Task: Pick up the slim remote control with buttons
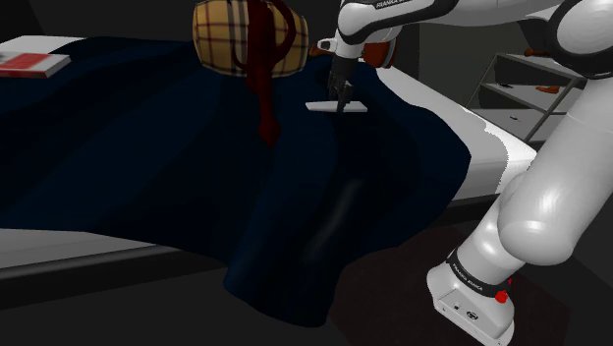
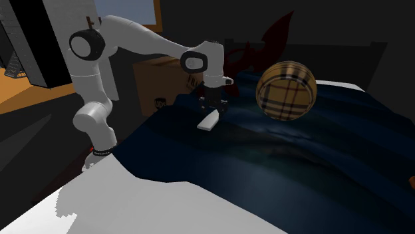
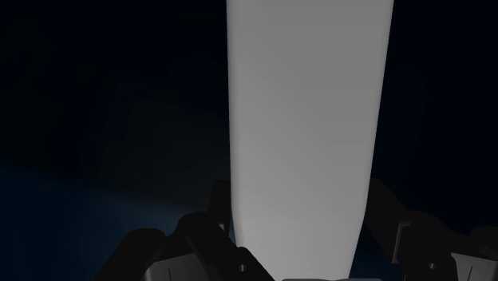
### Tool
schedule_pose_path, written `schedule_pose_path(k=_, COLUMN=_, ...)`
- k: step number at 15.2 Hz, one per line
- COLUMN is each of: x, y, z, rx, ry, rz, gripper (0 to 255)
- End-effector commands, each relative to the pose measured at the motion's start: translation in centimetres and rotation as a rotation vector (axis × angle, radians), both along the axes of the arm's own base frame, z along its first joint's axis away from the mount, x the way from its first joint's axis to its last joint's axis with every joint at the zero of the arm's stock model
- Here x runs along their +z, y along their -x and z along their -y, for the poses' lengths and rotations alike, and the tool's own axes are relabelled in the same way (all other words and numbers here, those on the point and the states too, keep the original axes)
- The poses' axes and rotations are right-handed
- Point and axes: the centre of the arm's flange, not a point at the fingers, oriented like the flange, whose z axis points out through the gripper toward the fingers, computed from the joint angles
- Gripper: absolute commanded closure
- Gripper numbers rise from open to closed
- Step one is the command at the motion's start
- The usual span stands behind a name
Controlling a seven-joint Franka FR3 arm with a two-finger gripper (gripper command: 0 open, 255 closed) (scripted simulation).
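Black gripper fingers [image 3: 211, 231] clasp the slim white remote control [image 3: 307, 120] on the dark blue blanket [image 1: 147, 147], so lifting seems next.

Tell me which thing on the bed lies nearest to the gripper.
The flat pale grey remote: it lies right at the gripper, whereas the plaid cushion and the red book lie farther off.

The remote control [image 1: 337, 105] is drawn as a slim, flat, plain pale-grey bar. It is seen on the dark blue cover [image 1: 147, 147] of the bed [image 1: 491, 147], near the edge on the shoulder view's right. Its long sides are clasped by the gripper [image 3: 299, 219].
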Motion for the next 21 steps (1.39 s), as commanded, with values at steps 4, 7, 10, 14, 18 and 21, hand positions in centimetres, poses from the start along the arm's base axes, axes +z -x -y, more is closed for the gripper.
schedule_pose_path(k=4, x=-0.1, y=0.0, z=0.0, rx=0.000, ry=0.000, rz=-0.001, gripper=255)
schedule_pose_path(k=7, x=1.0, y=0.0, z=0.0, rx=0.000, ry=0.000, rz=-0.001, gripper=255)
schedule_pose_path(k=10, x=2.6, y=0.0, z=0.0, rx=0.000, ry=0.000, rz=-0.001, gripper=255)
schedule_pose_path(k=14, x=4.7, y=0.0, z=0.0, rx=0.000, ry=0.000, rz=-0.001, gripper=255)
schedule_pose_path(k=18, x=6.8, y=0.0, z=0.0, rx=0.000, ry=0.000, rz=-0.001, gripper=255)
schedule_pose_path(k=21, x=7.9, y=0.0, z=0.0, rx=0.000, ry=0.000, rz=-0.001, gripper=255)
